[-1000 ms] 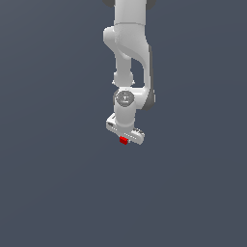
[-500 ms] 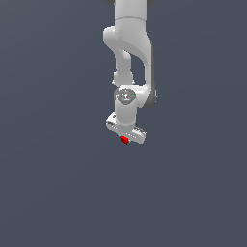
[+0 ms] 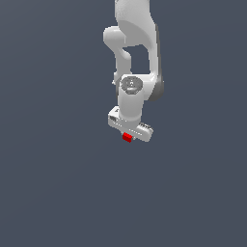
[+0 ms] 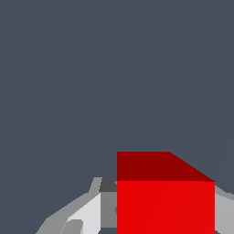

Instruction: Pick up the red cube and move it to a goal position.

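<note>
1. Wrist view, nearest: red cube (image 4: 165, 201) fills the frame around 5 o'clock, sitting right at the gripper (image 4: 137, 210). Grey finger (image 4: 87, 212) metal shows on one side, a sliver of it on the other.
2. Gripper state: clenched on the red cube, judging by finger parts flanking it on both sides with no gap visible. Contact faces themselves are hidden by the cube.
3. Exterior view: red cube (image 3: 127, 137) sits directly under the white gripper (image 3: 128, 135), at 6 o'clock from the hand body, touching it. Much smaller than the gripper's width.
4. Key relation: the cube is between the fingers, on the gripper's own axis, not off to a side. No reach or re-aim needed; the cube goes where the arm goes.
5. Cube has no long axis, so orientation matters little for the carry.
6. Only one arm (image 3: 132, 58) here; it hangs down from 12 o'clock, wrist pointing down.
7. Farther back: plain dark grey ground, no bench edge visible, no shadow, so I cannot tell if the cube is lifted or resting.
8. No goal marker is visible in either view; direction to goal cannot be told.
9. Judgement: grasp done, transport phase. Risk: slip, given such a tiny cube.
</note>
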Available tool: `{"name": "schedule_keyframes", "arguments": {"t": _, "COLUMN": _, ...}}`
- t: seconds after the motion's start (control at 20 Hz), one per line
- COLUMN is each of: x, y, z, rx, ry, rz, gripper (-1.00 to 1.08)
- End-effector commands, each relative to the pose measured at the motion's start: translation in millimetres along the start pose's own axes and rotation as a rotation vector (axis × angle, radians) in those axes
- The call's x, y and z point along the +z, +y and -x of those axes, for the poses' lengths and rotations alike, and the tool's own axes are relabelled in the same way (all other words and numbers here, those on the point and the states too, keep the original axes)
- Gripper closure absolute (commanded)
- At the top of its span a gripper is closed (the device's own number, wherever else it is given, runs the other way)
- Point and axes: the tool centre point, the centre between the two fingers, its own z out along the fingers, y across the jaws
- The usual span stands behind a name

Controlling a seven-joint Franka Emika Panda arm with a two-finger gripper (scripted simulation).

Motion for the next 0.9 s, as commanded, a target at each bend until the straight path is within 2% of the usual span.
{"name": "schedule_keyframes", "arguments": {"t": 0.0, "x": -22, "y": -9, "z": -5, "rx": 0.0, "ry": 0.001, "rz": 0.0, "gripper": 1.08}}
{"name": "schedule_keyframes", "arguments": {"t": 0.4, "x": -71, "y": -30, "z": -19, "rx": 0.0, "ry": 0.001, "rz": 0.0, "gripper": 1.08}}
{"name": "schedule_keyframes", "arguments": {"t": 0.85, "x": -89, "y": -39, "z": -25, "rx": 0.0, "ry": 0.0, "rz": -0.001, "gripper": 1.08}}
